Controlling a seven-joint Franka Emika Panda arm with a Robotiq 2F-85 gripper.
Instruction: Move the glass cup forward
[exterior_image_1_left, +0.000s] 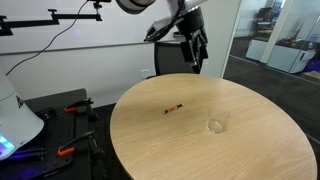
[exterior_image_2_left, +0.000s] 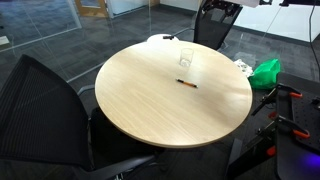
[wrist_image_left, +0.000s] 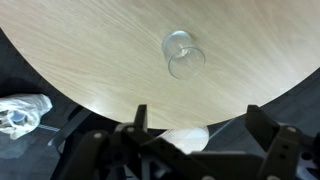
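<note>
The glass cup (exterior_image_1_left: 215, 124) is a small clear tumbler standing upright on the round wooden table (exterior_image_1_left: 150, 135). It also shows in an exterior view (exterior_image_2_left: 186, 59) and in the wrist view (wrist_image_left: 183, 54). My gripper (exterior_image_1_left: 193, 55) hangs high above the table's far edge, well away from the cup. In the wrist view its two dark fingers (wrist_image_left: 196, 122) are spread wide with nothing between them. A thin orange stick (exterior_image_1_left: 174, 108) lies flat on the table between the cup and the middle; it also shows in an exterior view (exterior_image_2_left: 186, 83).
Black office chairs stand around the table (exterior_image_2_left: 45, 100). A green cloth (exterior_image_2_left: 265, 72) and crumpled plastic (wrist_image_left: 20, 112) lie beside the table. Red-handled clamps (exterior_image_1_left: 68, 150) sit on a dark bench. Glass partition walls stand behind.
</note>
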